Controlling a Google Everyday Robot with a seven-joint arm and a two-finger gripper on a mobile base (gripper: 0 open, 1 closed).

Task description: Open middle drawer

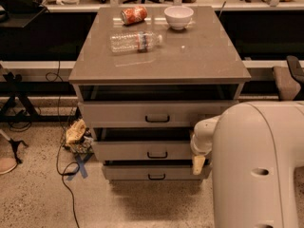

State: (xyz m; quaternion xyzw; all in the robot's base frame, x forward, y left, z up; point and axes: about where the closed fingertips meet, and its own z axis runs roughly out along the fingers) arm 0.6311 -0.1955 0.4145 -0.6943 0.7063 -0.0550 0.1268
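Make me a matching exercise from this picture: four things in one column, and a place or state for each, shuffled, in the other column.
1. clear plastic bottle
2. white bowl
3. red can
4. tool

A. at the right end of the middle drawer front
B. upright, at the back of the cabinet top
C. lying left of the bowl, at the back
D. on its side, nearer the front than the can

Pairs: 1-D, 2-B, 3-C, 4-A.

End effector right of middle drawer
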